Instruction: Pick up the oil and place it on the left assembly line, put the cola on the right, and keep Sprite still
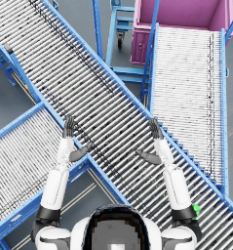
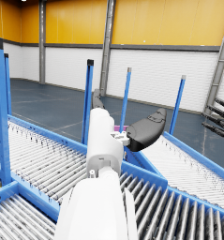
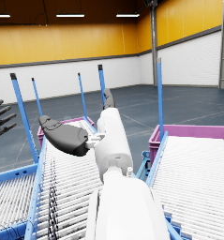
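1. Status. In the head view the left hand (image 1: 69, 136) and the right hand (image 1: 157, 139) both hover over the middle conveyor (image 1: 103, 97), which runs from the upper left to the lower right of the frame. Both hands are released, with fingers extended, thumbs turned inward and nothing held.

2. Task items. We cannot locate the oil, the cola or the Sprite in any of the 3 views. The rollers between and around the hands are bare. A small green spot (image 1: 196, 209) shows beside the right forearm at the lower right, and it is too small to identify.

3. Destinations. The left conveyor (image 1: 20, 146) lies at the lower left. The right conveyor (image 1: 186, 88) lies at the upper right and ends at a pink bin (image 1: 186, 12).

4. Judgement. We judge the task to be at the waiting or approach step, with no item picked.

5. Risks.
- An item on rollers may shift, so a late or off-centre grasp could tip it.
- A hand sweeping across the middle conveyor could knock the Sprite, which must not move.
- Confusing 2 bottles would send an item to the wrong side.
- A raised blue side rail could catch a carried item if the lift is too low.
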